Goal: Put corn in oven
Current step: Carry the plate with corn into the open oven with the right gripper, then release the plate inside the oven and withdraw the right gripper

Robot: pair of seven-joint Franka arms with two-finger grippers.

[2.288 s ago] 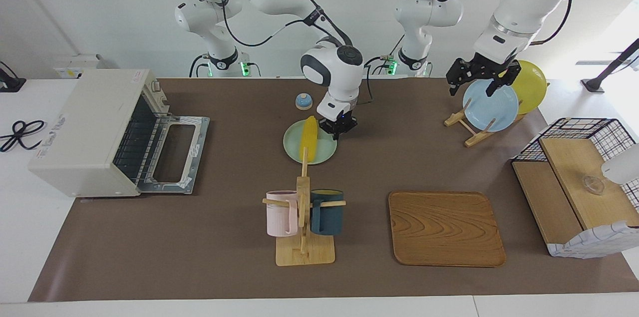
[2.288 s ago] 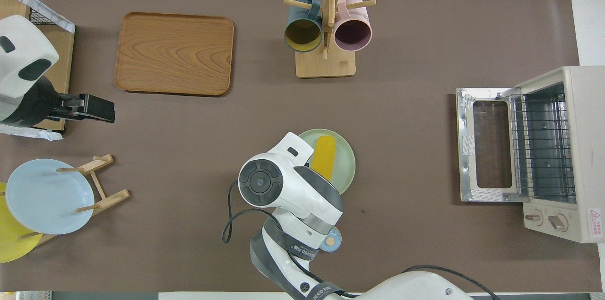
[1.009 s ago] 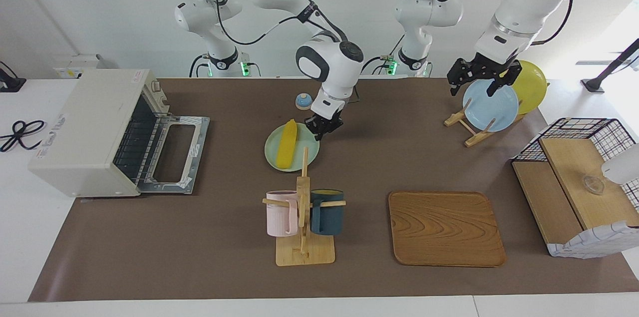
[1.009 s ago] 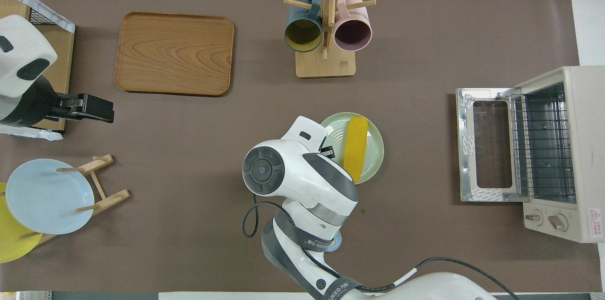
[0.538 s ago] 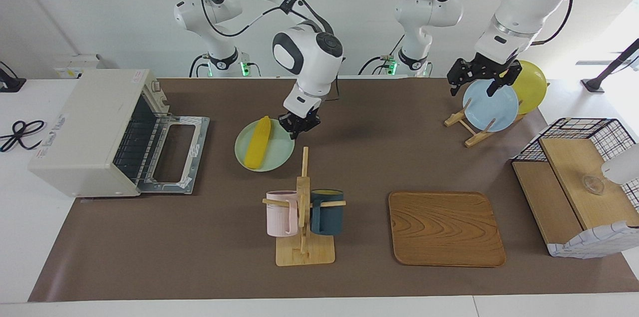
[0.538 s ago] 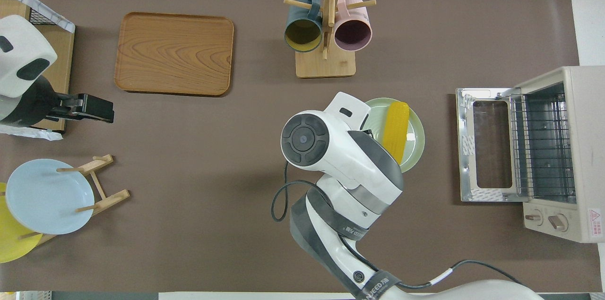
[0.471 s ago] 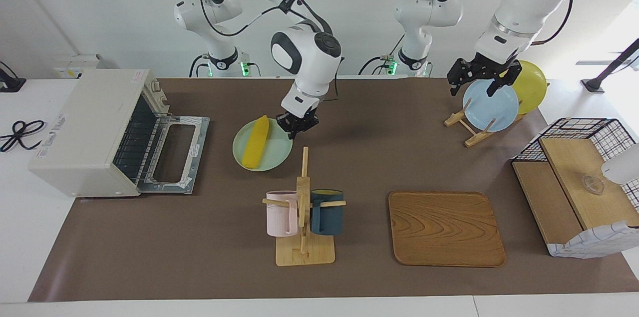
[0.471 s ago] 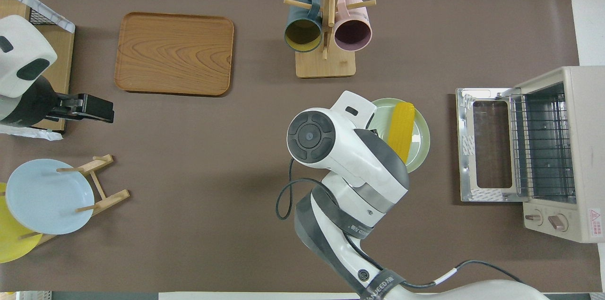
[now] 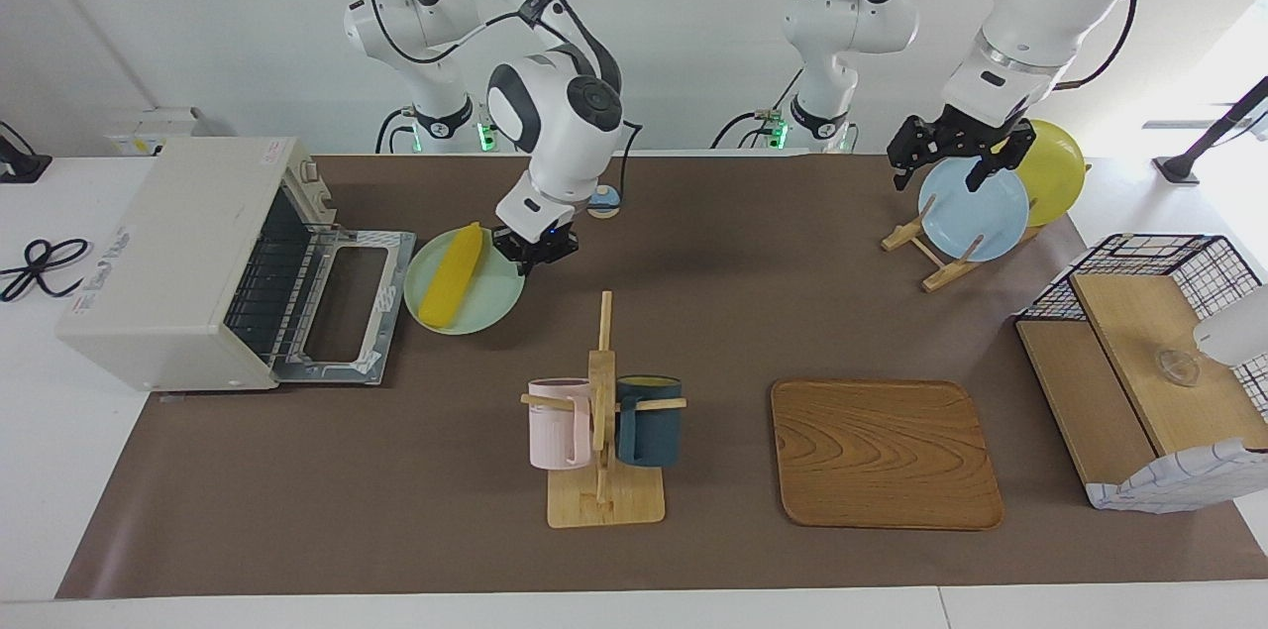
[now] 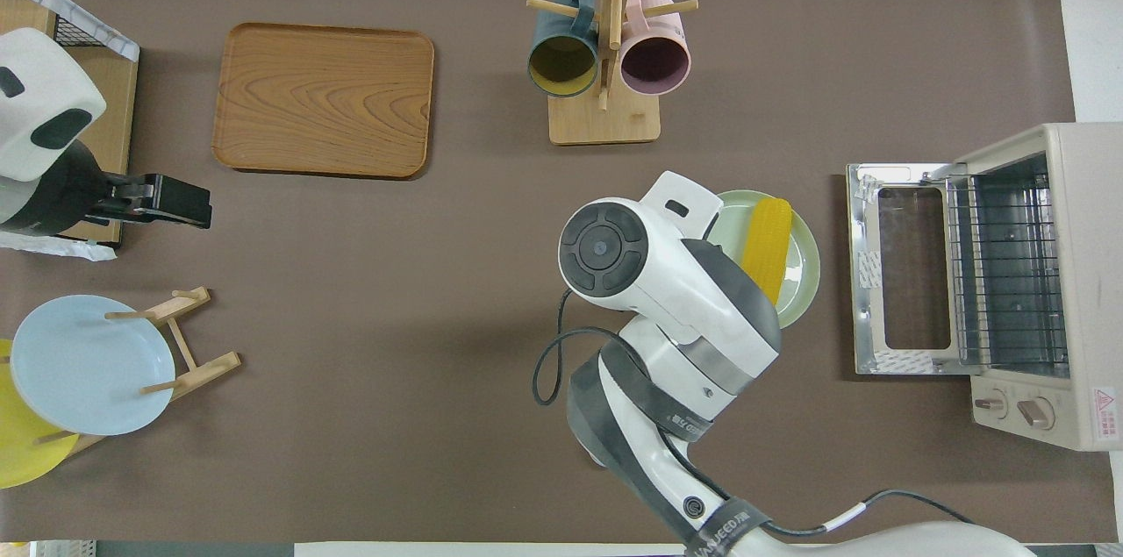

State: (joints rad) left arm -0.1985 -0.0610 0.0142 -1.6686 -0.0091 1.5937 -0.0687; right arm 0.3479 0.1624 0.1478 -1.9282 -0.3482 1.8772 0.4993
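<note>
Right gripper (image 9: 535, 256) pinched on the rim of the green plate (image 9: 495, 304), corn (image 9: 451, 288) riding on it just beside the oven (image 9: 188, 258) door — keep it level, slide slow; left gripper (image 9: 949, 158) waits wide open beside the plate rack (image 9: 926, 253).

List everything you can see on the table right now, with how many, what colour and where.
corn: one, yellow, on the green plate
green plate: one, pale green, held beside the oven's open door
oven: one, cream, right arm's end, door down
mug rack: one, wood, pink mug and dark blue mug hanging
tray: one, wood, beside the rack
plate stand: one, wood, holding blue plate and yellow plate
wire basket: one, black, left arm's end, wooden box inside
bell: one, blue
right gripper: shut on the green plate's rim
left gripper: open, beside the plate stand, waiting
</note>
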